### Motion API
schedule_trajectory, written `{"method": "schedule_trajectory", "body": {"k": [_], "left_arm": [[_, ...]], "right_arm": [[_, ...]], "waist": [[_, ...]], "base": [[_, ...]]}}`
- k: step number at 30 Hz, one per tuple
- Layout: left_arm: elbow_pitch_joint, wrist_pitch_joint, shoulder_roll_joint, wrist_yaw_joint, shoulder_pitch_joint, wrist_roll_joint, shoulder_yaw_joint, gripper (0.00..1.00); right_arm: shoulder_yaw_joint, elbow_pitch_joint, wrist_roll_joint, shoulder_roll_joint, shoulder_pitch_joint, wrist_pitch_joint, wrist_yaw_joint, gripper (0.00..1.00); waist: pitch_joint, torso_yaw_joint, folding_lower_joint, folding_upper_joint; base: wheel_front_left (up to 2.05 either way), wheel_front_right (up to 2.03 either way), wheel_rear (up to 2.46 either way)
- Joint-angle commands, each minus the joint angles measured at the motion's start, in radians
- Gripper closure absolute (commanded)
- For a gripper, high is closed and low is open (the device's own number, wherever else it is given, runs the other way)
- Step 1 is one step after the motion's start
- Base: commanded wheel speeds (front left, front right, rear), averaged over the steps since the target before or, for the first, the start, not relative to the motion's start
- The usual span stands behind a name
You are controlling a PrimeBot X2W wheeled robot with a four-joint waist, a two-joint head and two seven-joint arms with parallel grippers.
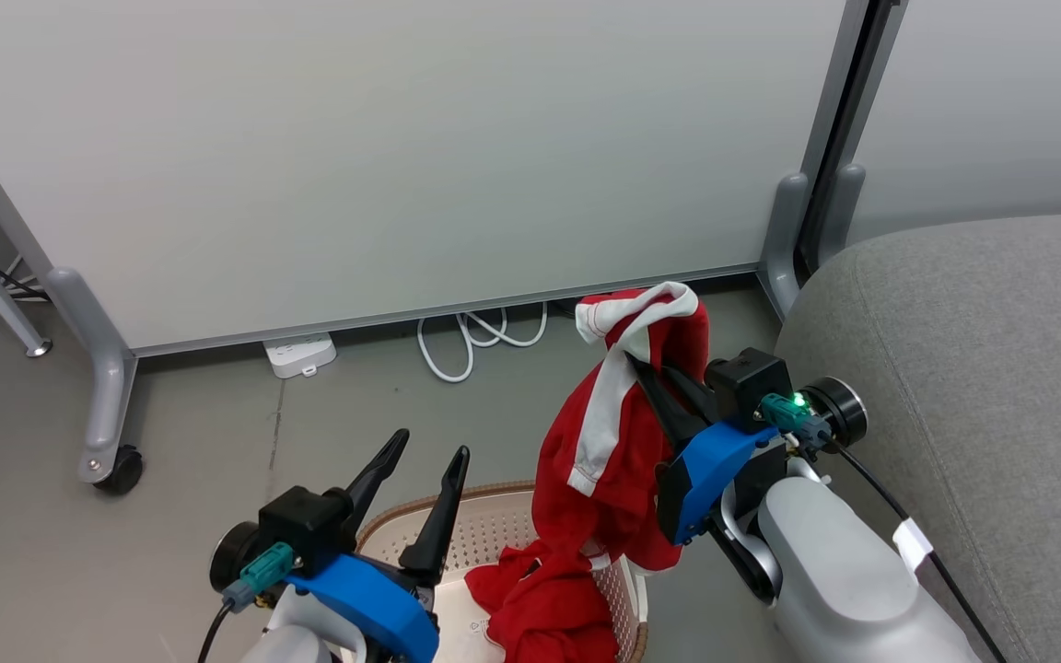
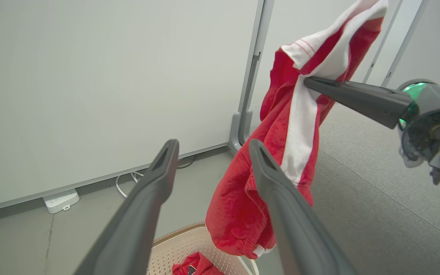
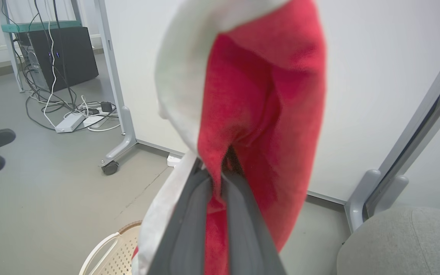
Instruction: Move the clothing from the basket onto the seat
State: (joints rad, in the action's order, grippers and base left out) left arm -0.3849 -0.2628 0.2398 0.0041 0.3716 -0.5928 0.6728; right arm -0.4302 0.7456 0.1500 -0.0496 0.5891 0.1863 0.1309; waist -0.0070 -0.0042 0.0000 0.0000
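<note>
The clothing [image 1: 567, 502] was bright red with a broad white stripe and white trim, the basket [image 1: 494, 527] cream and dotted with perforations under a brown rim, the seat [image 1: 982, 368] light grey weave.

Even, diffuse overhead light; all three views are bright, without glare. Shadows are soft: a faint band lies on the floor [image 1: 217, 516] under the lower edge of the partition [image 1: 355, 138]. The head view is sharp throughout. In the right wrist view the clothing [image 3: 258, 114] and the fingers [image 3: 243, 229] of the right gripper [image 3: 220, 173], close to the lens, are out of focus. Straight frame posts lean in both wrist views, a wide-angle effect. A green indicator lamp [image 1: 799, 401] glows.
</note>
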Motion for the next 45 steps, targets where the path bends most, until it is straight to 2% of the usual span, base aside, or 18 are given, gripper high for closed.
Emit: {"method": "schedule_trajectory", "body": {"k": [1, 9, 24, 30, 45], "left_arm": [[0.008, -0.003, 0.000, -0.008, -0.030, 0.021, -0.022, 0.00], [0.015, -0.003, -0.027, -0.041, -0.107, 0.098, -0.111, 0.00], [-0.016, -0.003, -0.083, -0.089, -0.135, 0.174, -0.193, 0.00], [-0.016, -0.003, -0.095, -0.100, -0.135, 0.194, -0.214, 0.00], [-0.002, -0.003, -0.123, -0.120, -0.144, 0.237, -0.263, 0.00]], "right_arm": [[0.004, -0.004, -0.006, -0.001, -0.017, 0.004, 0.000, 1.00], [0.013, -0.009, -0.009, -0.001, -0.024, -0.001, 0.000, 1.00], [0.009, -0.013, 0.001, -0.002, -0.027, -0.004, 0.000, 1.00], [0.007, -0.016, 0.009, -0.002, -0.019, -0.003, 0.000, 1.00], [0.028, -0.012, -0.007, -0.001, -0.006, 0.002, 0.000, 1.00]], "waist": [[0.000, 0.003, 0.0000, 0.0000], [-0.001, 0.012, 0.0000, 0.0000], [0.002, -0.010, 0.0000, 0.0000], [0.009, -0.080, 0.0000, 0.0000], [0.028, -0.339, 0.0000, 0.0000]], "base": [[0.00, 0.00, 0.00], [0.00, 0.00, 0.00], [0.00, 0.00, 0.00], [0.00, 0.00, 0.00], [0.00, 0.00, 0.00]]}}
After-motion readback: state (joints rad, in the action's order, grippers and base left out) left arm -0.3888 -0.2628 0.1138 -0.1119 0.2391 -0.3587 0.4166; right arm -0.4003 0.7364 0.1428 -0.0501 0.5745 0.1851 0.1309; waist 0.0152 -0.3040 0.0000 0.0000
